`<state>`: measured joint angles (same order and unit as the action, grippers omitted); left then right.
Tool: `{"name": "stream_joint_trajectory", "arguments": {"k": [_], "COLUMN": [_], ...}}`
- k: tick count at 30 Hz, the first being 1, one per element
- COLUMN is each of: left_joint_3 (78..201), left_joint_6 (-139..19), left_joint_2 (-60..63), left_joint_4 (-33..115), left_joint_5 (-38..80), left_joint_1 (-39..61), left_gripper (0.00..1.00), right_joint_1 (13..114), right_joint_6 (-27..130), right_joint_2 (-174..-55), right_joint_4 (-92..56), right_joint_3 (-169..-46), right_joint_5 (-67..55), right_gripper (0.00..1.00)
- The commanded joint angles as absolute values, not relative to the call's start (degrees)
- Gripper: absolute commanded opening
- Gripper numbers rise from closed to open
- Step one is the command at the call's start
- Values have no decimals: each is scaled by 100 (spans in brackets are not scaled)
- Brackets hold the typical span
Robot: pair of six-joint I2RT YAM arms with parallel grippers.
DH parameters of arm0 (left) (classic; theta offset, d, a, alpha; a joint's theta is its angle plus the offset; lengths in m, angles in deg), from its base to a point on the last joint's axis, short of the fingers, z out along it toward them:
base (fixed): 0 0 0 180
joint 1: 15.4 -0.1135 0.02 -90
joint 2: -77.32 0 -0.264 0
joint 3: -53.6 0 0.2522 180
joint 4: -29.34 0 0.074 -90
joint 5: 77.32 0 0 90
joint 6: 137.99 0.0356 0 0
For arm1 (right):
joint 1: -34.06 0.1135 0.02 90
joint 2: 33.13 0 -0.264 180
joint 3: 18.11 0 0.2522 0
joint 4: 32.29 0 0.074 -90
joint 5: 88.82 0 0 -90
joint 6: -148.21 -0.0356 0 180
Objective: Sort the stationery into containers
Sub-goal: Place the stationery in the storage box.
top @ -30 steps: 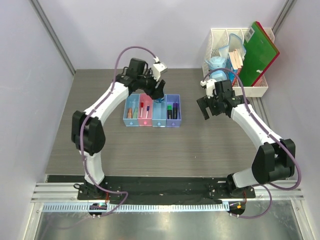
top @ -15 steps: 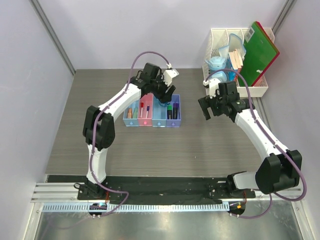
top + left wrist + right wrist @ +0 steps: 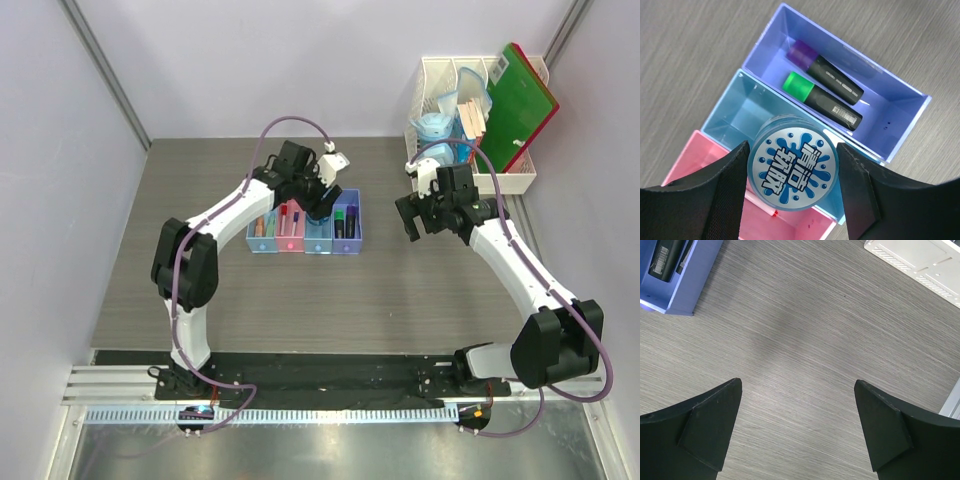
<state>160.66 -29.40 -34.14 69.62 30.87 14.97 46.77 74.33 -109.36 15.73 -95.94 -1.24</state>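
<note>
Tape roll [image 3: 792, 162] held, apparently over light-blue bin [image 3: 735, 117] rim.

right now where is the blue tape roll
Left wrist view, centre: the blue tape roll is held between the left jaws, over the light blue bin, beside the purple bin.

Two white-and-black robot arms rise from bases at the near edge. The left arm [image 3: 215, 215] folds at its elbow and stretches far forward and inward. Its wrist is bent so the left gripper [image 3: 318, 207] points downward, with its two black fingers [image 3: 725, 185] pressed against opposite sides of a round blue tape roll [image 3: 793, 169]. The right arm [image 3: 510, 255] also reaches forward and inward from a raised elbow. The right gripper [image 3: 408, 222] tilts down, its dark fingers [image 3: 705, 415] spread wide apart.
</note>
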Motion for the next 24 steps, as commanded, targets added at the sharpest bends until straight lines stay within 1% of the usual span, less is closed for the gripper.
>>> {"name": "stream_joint_trajectory", "arguments": {"k": [1, 7, 11, 19, 21, 22, 23, 24], "left_joint_3": [16079, 16009, 16000, 16097, 16132, 16149, 16167, 16202], "left_joint_6": [-2988, -3006, -2971, -2909, -2909, -2909, -2909, -2909], "left_joint_2": [-3219, -3307, -3412, -3659, -3685, -3694, -3711, -3720], "left_joint_4": [6666, 6630, 6507, 6490, 6490, 6498, 6498, 6507], "left_joint_5": [3201, 3236, 3193, 3184, 3175, 3157, 3105, 3087], "left_joint_1": [1519, 1519, 1519, 1519, 1519, 1519, 1519, 1510], "left_gripper": [0, 0, 4, 5, 8, 12, 19, 21], "right_joint_1": [4654, 4663, 4663, 4663, 4663, 4663, 4663, 4663], "right_joint_6": [7333, 7342, 7342, 7333, 7333, 7324, 7316, 7316], "right_joint_2": [-10793, -10740, -10722, -10731, -10766, -10775, -10775, -10775], "right_joint_4": [1372, 1372, 1372, 1372, 1364, 1372, 1372, 1372], "right_joint_3": [-9656, -9603, -9594, -9621, -9629, -9629, -9638, -9638], "right_joint_5": [-208, -234, -243, -269, -287, -295, -304, -313], "right_gripper": [100, 100, 100, 100, 100, 100, 100, 100]}}
